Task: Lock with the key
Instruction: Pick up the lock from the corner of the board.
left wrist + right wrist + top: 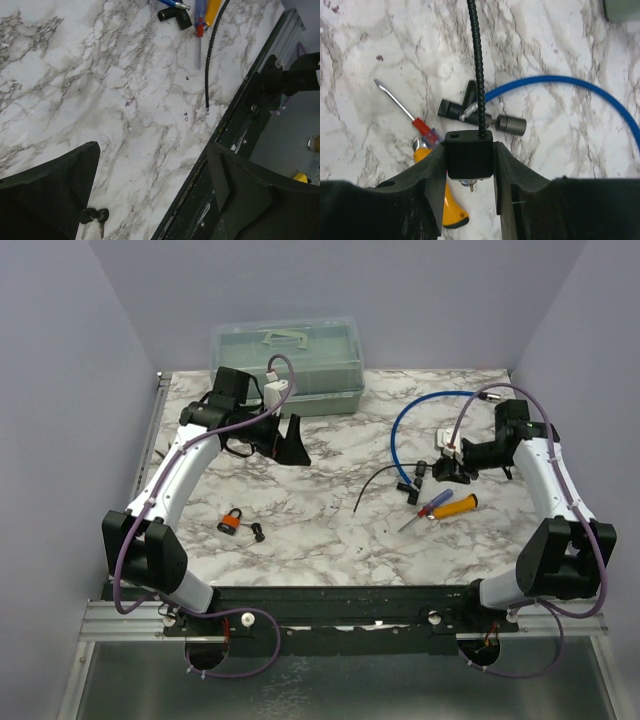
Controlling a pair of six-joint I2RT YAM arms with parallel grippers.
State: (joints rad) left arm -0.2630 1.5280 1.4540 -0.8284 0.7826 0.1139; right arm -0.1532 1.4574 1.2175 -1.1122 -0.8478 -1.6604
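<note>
A: Black block-shaped cable lock (469,154) sits pinched between the jaws of our right gripper (469,162); hard body, it should hold firm.
B: Our left gripper (152,167) hangs spread; small black-headed key (98,217) lies near one finger. Light, thin: we'd take its head.

- The box (287,365) stands at the far edge of the counter (330,540), left of centre.
- The padlock (232,522) lies on the near left of the counter, with the key (257,533) just beside it on its right.
- The looped hose (430,396) lies at the far right.
- A screwdriver and an orange-yellow-handled tool lie side by side before the hose.
- The block (469,155) sits between the right fingers (432,185), and a cable (476,60) runs from its top.
</note>
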